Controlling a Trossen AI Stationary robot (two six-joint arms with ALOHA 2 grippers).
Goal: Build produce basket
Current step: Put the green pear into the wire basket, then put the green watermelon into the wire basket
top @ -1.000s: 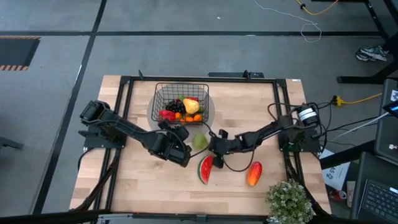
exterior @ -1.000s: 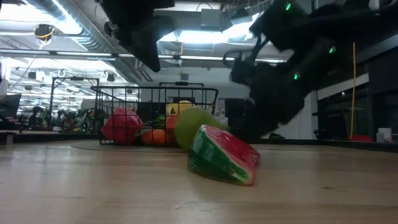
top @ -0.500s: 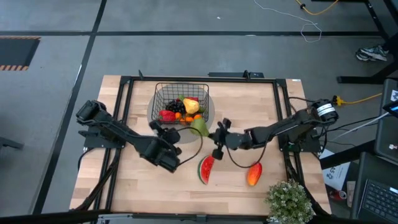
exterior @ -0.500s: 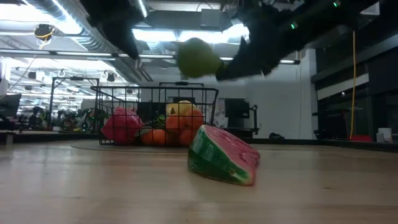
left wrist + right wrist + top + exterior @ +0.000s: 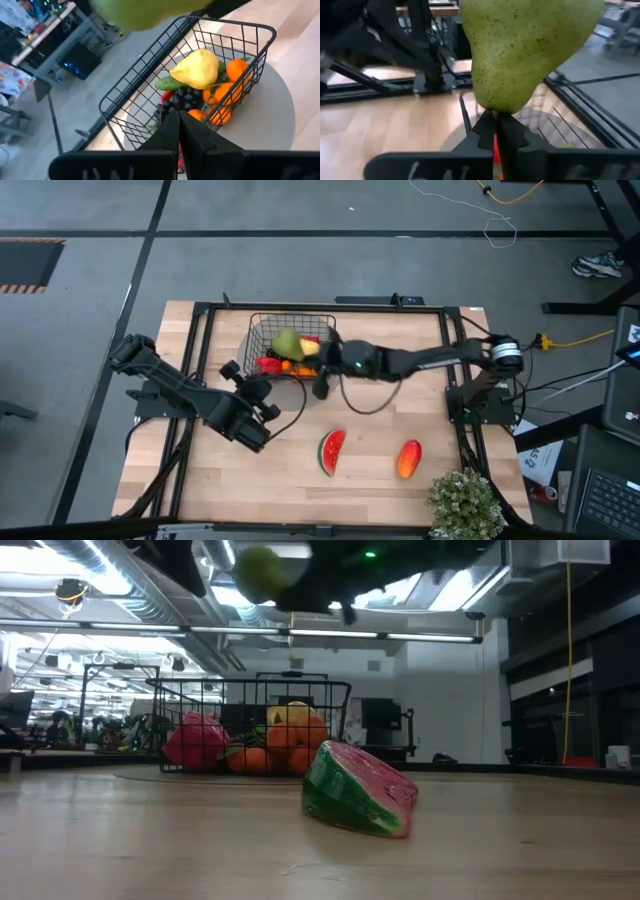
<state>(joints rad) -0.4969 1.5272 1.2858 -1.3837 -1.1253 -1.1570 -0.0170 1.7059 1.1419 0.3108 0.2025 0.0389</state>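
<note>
the left gripper [image 5: 232, 370] hangs over the table's left half, just beside the basket's near left corner and apart from it; in its own wrist view its two dark fingers [image 5: 170, 131] lie pressed together with nothing between them.

the basket [image 5: 262, 330] sits at the far middle of the table [image 5: 300, 480], a black wire grid with open sides, its long axis running across the table. inside lie a yellow fruit [image 5: 197, 69], oranges [image 5: 235, 70], dark grapes [image 5: 182, 99] and a green cucumber [image 5: 170, 83] that lies slantwise under the yellow fruit.

above the basket, the right gripper [image 5: 305, 348] reaches in from the right side and holds the green pear [image 5: 287, 342] pinched between its fingers. the pear is speckled yellow-green, its fat end away from the gripper and its narrow end in the grip, so its long axis runs along the arm's reach. in the low view the pear [image 5: 258, 572] hangs well above the basket rim [image 5: 290, 686], with clear air between.

nearer the front edge, the watermelon slice [image 5: 331, 451] lies on bare wood, red face and green rind, its curve running front to back. to its right and apart from it lies the orange-red mango [image 5: 409, 459], long axis also front to back. a potted plant [image 5: 464, 502] stands at the front right corner.
</note>
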